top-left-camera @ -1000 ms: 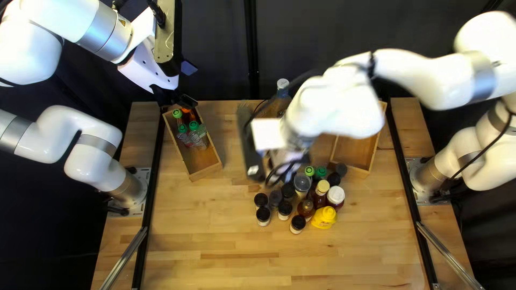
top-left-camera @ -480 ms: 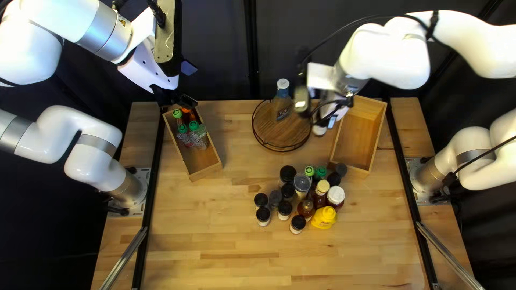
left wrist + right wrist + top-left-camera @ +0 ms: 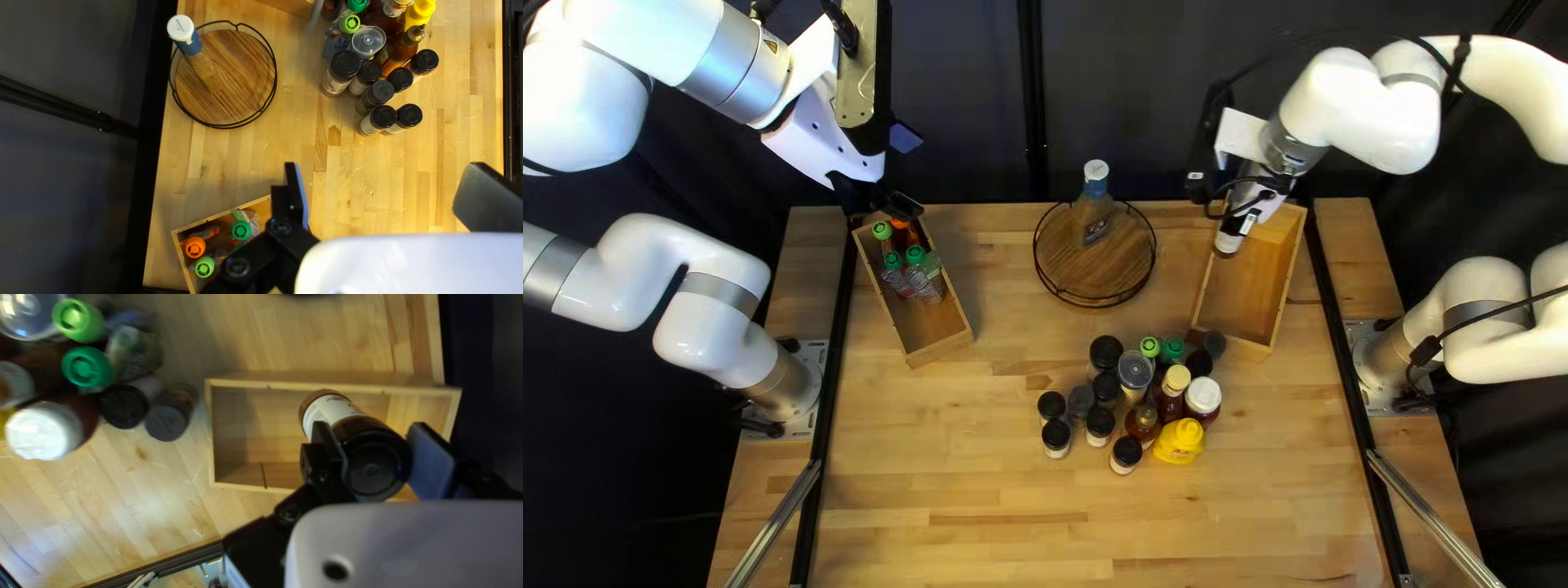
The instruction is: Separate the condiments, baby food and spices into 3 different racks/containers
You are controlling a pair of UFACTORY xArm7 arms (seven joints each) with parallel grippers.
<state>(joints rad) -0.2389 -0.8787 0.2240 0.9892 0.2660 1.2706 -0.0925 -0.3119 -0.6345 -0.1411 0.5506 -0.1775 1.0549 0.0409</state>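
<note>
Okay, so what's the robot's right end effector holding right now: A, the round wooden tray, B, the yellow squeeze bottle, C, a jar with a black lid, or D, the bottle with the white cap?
C: the right end effector has its fingers on two sides of a black-lidded jar, above the wooden box.

Tabletop (image 3: 958, 468): honey-toned wood, striped lighter and darker. Round tray (image 3: 239, 76): brown, dark-grained; rim black. Tall bottle (image 3: 202, 65): white cap, blue neck. Squeeze bottle (image 3: 1179, 441): yellow, cap likewise. Pouch caps (image 3: 195, 246): orange, green, lime. Spice jars (image 3: 371, 125): black lids. Boxes (image 3: 939, 352): tan wood.
</note>
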